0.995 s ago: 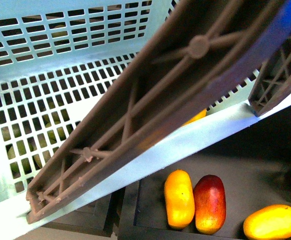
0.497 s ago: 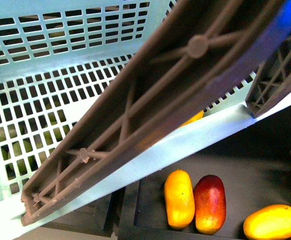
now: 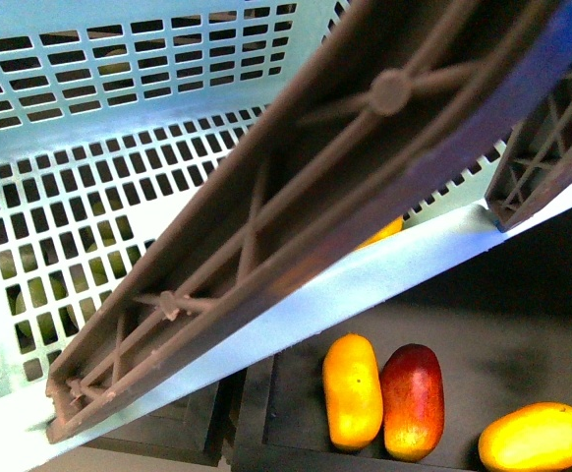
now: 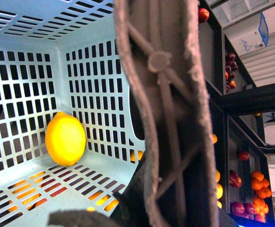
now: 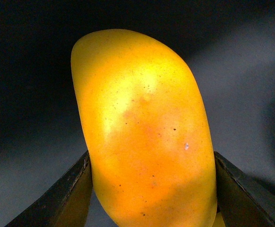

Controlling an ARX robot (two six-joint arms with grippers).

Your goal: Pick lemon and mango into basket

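At your far left, the rectangular pale teal plastic basket with slotted walls fills most of the front view. Its brown ribbed hoop handle crosses the picture on a slant, from low on the left to high on the right.

The left wrist view looks down into that basket. The small, smooth, bright-yellow oval lemon lies on the slotted floor, in a corner against the wall. The handle stands very close to that camera. Your left tool's fingers do not show clearly, so you cannot tell whether it is parted or closed, or whether it has hold of anything.

Further right in the front view, below the basket's rim, a dark shelf carries loose fruit. An orange-yellow oval fruit lies touching a dark red mango, and another orange-yellow fruit sits apart from them, nearer the right edge.

On your right, the right tool is closed on the elongated, slightly curved orange-yellow mango — one dark finger presses each flank. The fruit stands between them against a dark, blurred background, outside the basket.
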